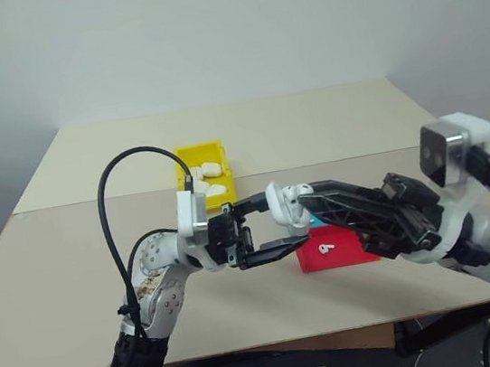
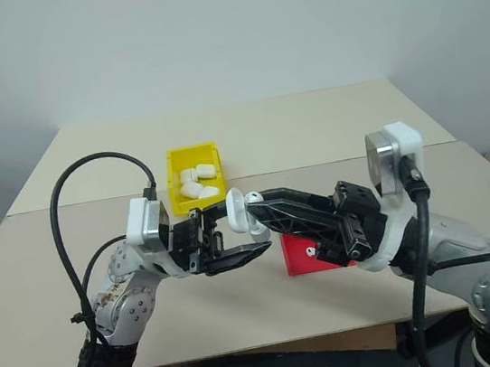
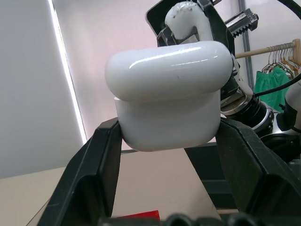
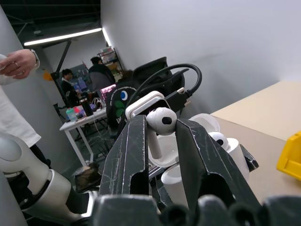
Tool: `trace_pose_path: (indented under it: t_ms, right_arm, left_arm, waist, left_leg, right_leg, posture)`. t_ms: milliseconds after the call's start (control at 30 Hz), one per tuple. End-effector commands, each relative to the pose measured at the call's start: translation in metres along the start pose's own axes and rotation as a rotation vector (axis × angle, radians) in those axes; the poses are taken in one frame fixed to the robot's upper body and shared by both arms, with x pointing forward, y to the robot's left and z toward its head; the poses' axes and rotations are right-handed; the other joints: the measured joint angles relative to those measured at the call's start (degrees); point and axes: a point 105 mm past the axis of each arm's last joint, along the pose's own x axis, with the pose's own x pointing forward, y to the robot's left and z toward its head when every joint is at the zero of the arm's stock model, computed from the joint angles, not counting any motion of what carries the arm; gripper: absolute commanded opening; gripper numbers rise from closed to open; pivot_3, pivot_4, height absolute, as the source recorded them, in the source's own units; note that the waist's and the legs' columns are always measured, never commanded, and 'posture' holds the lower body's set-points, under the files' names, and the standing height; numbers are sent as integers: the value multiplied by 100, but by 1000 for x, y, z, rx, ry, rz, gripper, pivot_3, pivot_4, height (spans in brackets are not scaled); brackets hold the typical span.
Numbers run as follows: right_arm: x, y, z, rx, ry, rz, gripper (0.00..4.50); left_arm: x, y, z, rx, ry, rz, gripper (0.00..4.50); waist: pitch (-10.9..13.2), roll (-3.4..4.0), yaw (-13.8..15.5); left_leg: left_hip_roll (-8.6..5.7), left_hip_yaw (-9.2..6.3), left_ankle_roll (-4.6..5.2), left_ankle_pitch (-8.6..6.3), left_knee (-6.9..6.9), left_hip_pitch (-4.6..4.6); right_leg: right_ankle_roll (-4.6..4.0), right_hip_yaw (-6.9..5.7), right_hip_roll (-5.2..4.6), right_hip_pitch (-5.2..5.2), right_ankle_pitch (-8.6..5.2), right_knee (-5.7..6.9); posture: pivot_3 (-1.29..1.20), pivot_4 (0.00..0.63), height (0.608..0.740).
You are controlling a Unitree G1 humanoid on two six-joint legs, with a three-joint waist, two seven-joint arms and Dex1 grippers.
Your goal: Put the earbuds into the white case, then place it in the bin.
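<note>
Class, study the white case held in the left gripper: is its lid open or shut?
Open. In the right wrist view the white case has its lid raised behind the body, with one earbud seated inside. The left gripper clamps it.

no readable text, labels, brand marks or numbers on any object, nothing legible in the background room either

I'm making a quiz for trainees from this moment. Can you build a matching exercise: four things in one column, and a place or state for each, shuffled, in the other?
Things:
1. white case
2. earbud
3. bin
4. red tray

Places or states:
A. pinched in the right pincer
B. on the table, one small white earbud lying on it
C. gripped in the left pincer
D. yellow, holding several white cases

Pairs: 1-C, 2-A, 3-D, 4-B
</note>
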Motion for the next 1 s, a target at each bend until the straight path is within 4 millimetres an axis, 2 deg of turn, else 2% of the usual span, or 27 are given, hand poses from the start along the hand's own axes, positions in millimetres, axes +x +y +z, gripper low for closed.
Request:
trace_pose_path:
  t_ms: [33, 1000]
  right_arm:
    - [2, 3, 2, -37, -11, 12, 876]
    - [-3, 4, -8, -178, 20, 6, 876]
  left_arm:
    - [2, -4, 4, 34, -9, -8, 2779]
    - [3, -4, 4, 45, -12, -3, 2779]
  waist:
    - [0, 0, 0]
    - [2, -3, 25]
  left_leg:
    - [0, 0, 0, 0, 0, 0]
    - [0, 0, 0, 0, 0, -4]
  right_leg:
    - [0, 0, 0, 0, 0, 0]
    - [-5, 0, -1, -2, -5, -8]
  posture:
    - [0, 150, 740]
    - [0, 150, 740]
